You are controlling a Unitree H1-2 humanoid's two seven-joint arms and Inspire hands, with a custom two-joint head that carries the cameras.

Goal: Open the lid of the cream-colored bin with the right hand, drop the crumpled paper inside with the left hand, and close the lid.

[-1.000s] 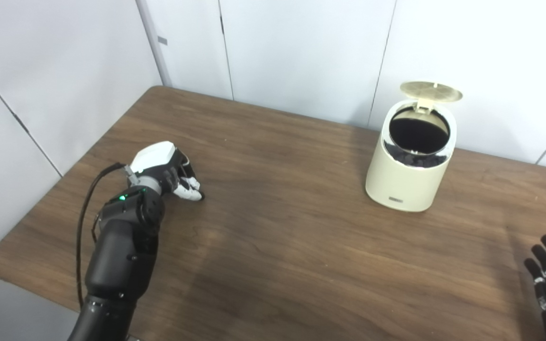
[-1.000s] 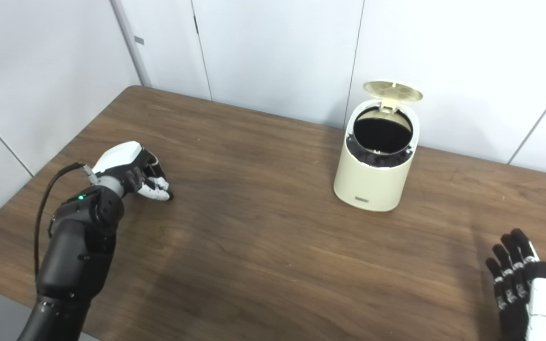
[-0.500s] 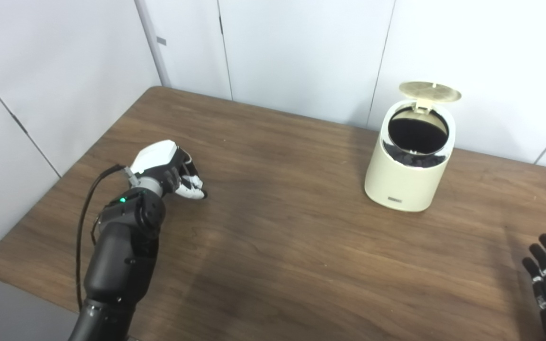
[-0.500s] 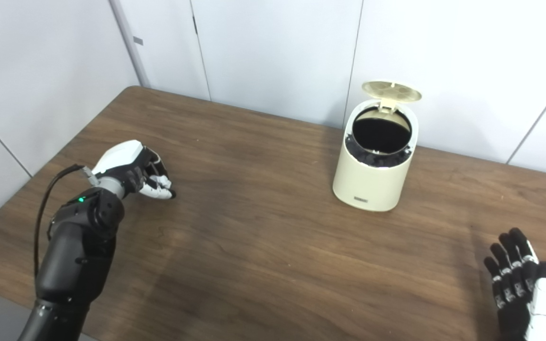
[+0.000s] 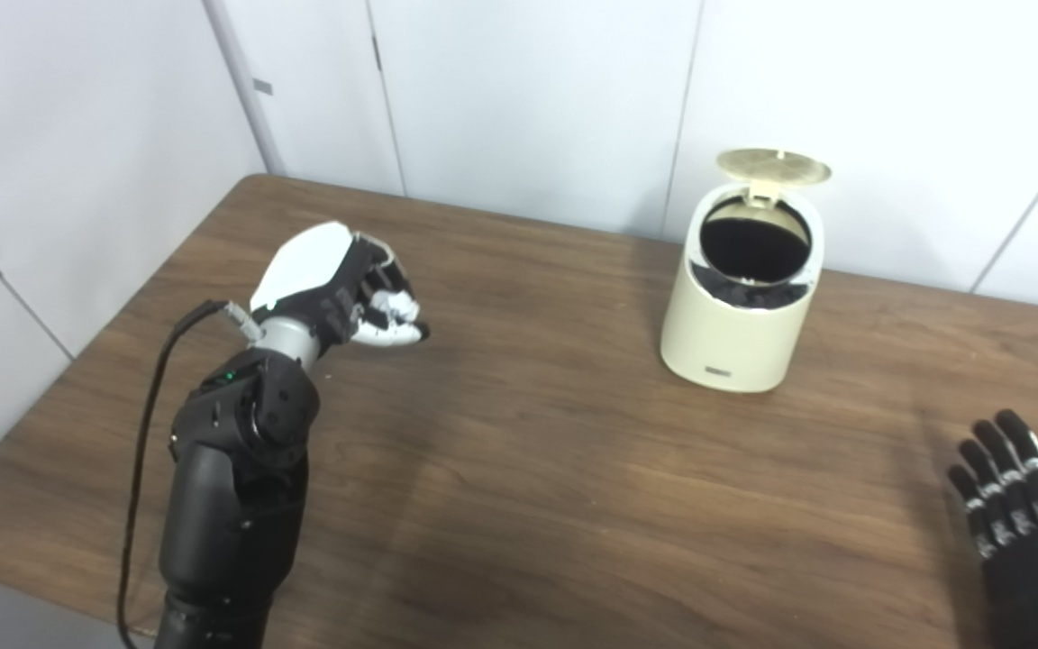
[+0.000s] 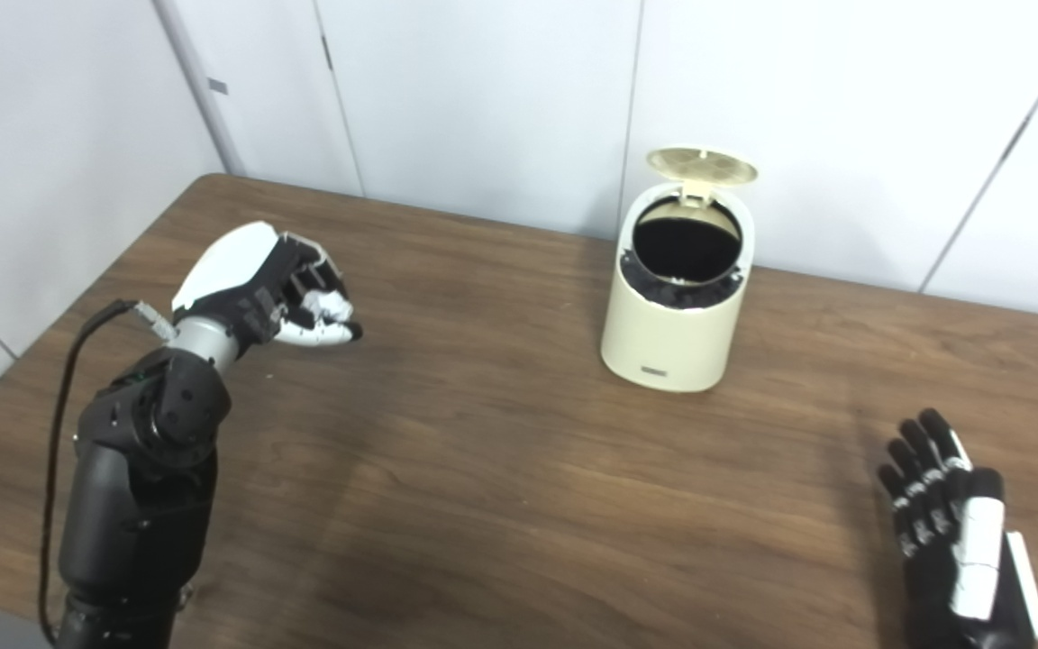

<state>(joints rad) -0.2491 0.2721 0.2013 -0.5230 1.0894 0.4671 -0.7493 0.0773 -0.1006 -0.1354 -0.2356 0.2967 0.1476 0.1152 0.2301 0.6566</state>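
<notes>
One cream-colored bin [image 5: 740,311] stands on one wooden table [image 5: 528,469], its single lid [image 5: 773,166] raised. Two hands show: the left hand [image 5: 343,284] and the right hand [image 6: 951,532].

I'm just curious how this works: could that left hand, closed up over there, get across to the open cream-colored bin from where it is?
Probably yes. Only bare wooden table lies between the left hand and the cream-colored bin, whose round lid stands open. Whether the arm stretches that far, I can't tell.

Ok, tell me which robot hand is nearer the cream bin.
Right, seemingly: the right robot hand sits in front of the bin, to its right; the left robot hand hovers farther leftward.
</notes>
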